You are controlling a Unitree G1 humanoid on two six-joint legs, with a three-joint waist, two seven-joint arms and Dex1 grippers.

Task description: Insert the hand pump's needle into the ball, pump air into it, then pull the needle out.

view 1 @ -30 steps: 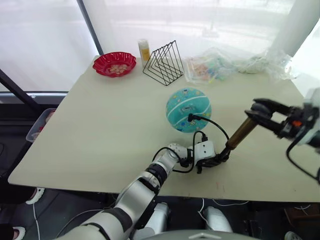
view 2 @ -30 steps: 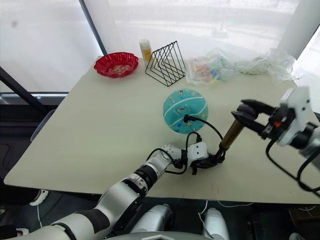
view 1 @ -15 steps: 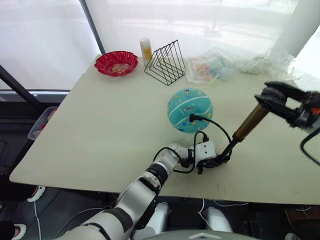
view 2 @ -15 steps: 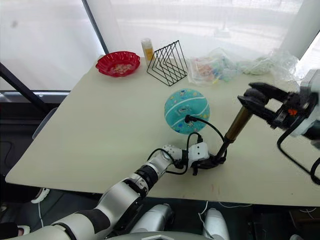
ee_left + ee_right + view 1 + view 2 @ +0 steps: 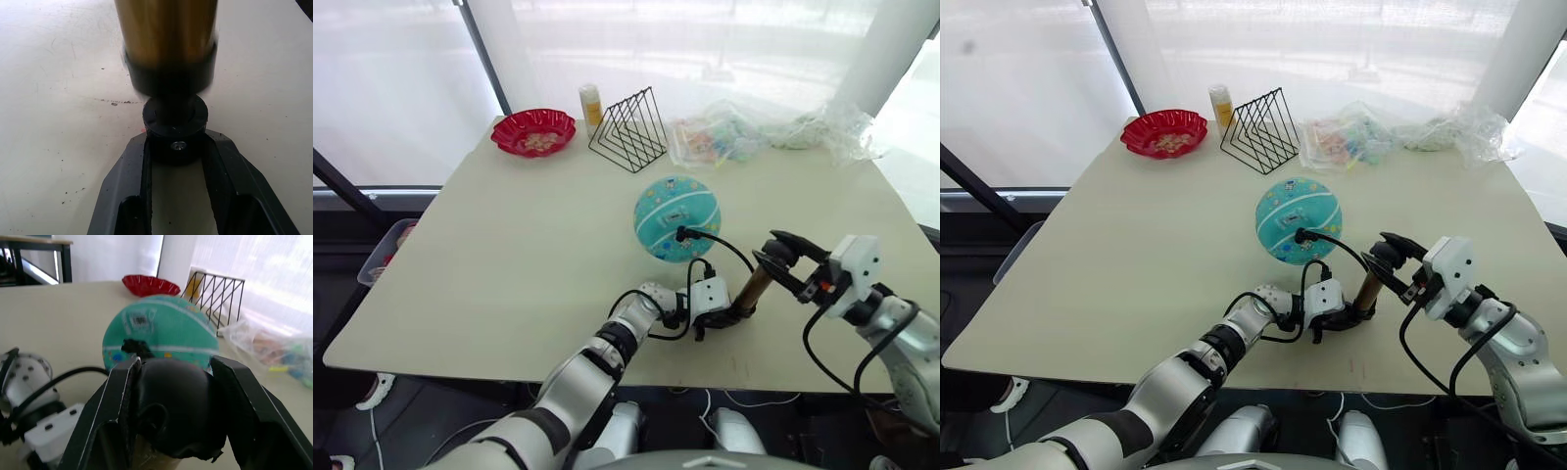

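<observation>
**Pump braced at both ends, hose plugged into the ball**

Head views: I see the hand pump [image 5: 753,288] standing tilted near the table's [image 5: 509,245] front edge, its base in my left gripper [image 5: 732,315] and its black top in my right gripper [image 5: 781,262]. The bronze barrel looks stiff, light and slick, so I judge the black end caps the safer places to hold. Its thin hose [image 5: 720,241] arcs up to the ball [image 5: 677,217], which sits just beyond the pump, round and teal with white stripes. I cannot make out the needle itself; it appears buried in the valve. The ball looks light and likely to roll if the hose tugs it.

Left wrist view: my 2 black fingers [image 5: 134,196] close on the pump's round black foot [image 5: 176,128], pinning it to the table, the gold barrel rising above.

Right wrist view: my 2 fingers [image 5: 112,421] press against the sides of the rounded black handle [image 5: 173,406], with the ball behind and a red bowl [image 5: 149,284] far back.
</observation>
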